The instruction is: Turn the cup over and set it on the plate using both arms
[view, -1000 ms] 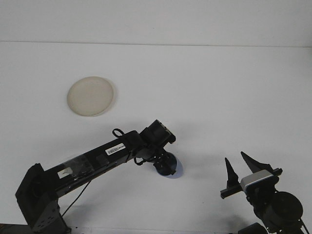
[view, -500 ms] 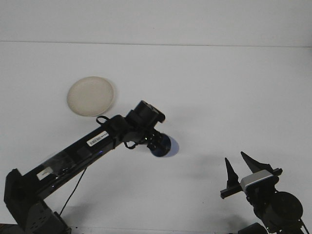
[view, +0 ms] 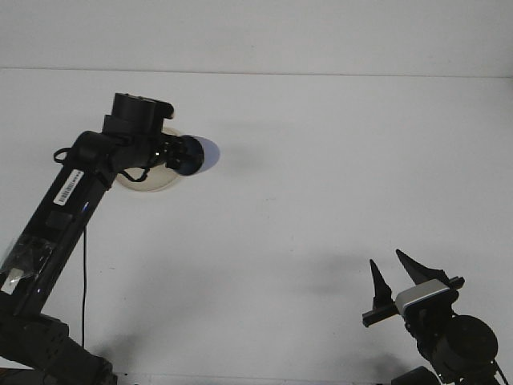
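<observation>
Swinging up and to the left from the near middle of the table, the left arm has carried the dark blue cup (view: pixel 195 154) across to the cream plate (view: pixel 144 181) at the far left. The left gripper (view: pixel 171 152) now sits over the plate's right part, hiding much of it, and its jaws stay clamped on the cup. The cup is held just past the plate's right edge; which way its mouth and its base face I cannot tell. It looks to be above the white table (view: pixel 337 160) and not resting on anything. The right gripper (view: pixel 397 273) has not moved — it waits at the near right, well apart, its two pointed fingers spread and empty. By my reading the carry is almost done; what remains is setting the cup on the plate and letting go.
</observation>
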Action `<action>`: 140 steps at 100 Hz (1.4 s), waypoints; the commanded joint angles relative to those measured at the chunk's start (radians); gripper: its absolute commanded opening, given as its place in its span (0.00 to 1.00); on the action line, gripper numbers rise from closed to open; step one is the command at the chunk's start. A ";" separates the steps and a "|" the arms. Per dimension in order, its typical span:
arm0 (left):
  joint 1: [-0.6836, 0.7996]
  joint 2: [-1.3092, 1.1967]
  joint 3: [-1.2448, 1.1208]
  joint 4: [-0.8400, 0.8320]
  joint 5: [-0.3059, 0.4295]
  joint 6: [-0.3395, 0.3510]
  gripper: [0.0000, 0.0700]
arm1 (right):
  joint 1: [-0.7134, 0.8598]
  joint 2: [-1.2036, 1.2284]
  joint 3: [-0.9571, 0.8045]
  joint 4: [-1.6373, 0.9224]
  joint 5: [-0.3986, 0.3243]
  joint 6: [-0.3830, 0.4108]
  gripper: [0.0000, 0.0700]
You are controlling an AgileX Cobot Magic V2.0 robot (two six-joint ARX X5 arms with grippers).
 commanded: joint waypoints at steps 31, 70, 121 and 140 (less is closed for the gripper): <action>0.271 0.064 0.022 -0.006 -0.021 0.048 0.02 | 0.002 0.003 0.003 0.010 -0.003 -0.004 0.51; 0.321 0.248 0.023 0.020 -0.039 0.061 0.02 | 0.002 0.003 0.003 0.009 -0.003 -0.004 0.51; 0.325 0.318 0.056 0.027 -0.103 0.061 0.02 | 0.002 0.003 0.003 0.009 -0.021 -0.004 0.51; 0.329 0.349 0.056 0.040 -0.103 0.062 0.02 | 0.002 0.003 0.003 0.009 -0.023 -0.004 0.51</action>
